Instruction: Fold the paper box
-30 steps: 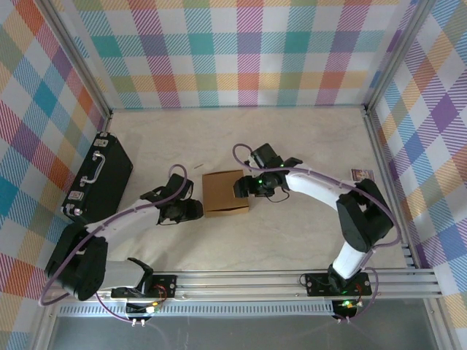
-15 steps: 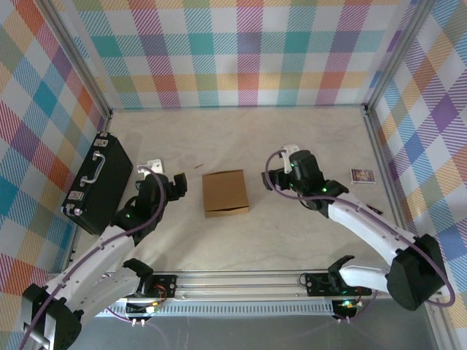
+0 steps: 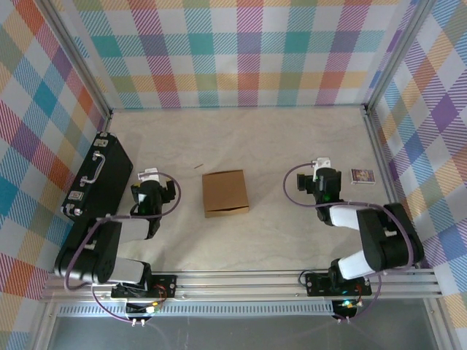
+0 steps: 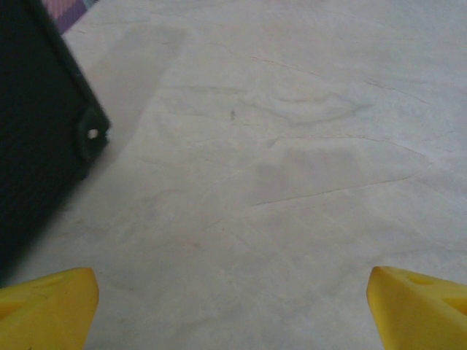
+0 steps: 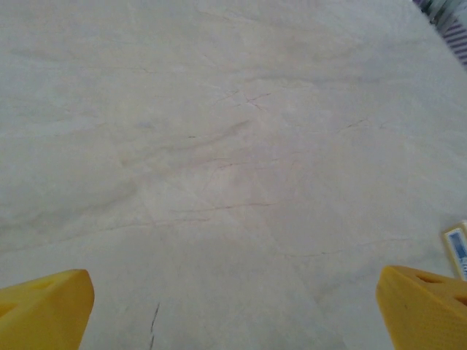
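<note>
One pale worktop (image 3: 292,138) carries everything. The black case (image 3: 98,182) lies along its left edge, well apart from the work, so I judge it to be parked clutter and not a tool. The paper box (image 3: 225,192) sits near the middle, between the two arms. It is a closed squarish block with a flap line along its near edge, a shape that suggests the folding is done or nearly so. The left fingers (image 4: 47,299) stand spread wide over bare worktop, grasping nothing, with the case's corner just to their left. The right fingers (image 5: 423,306) are equally released and empty. Both arms sit tucked near their bases, leaving the box free. A tiny printed packet (image 3: 362,176) lies near the right wall, uninvolved.
</note>
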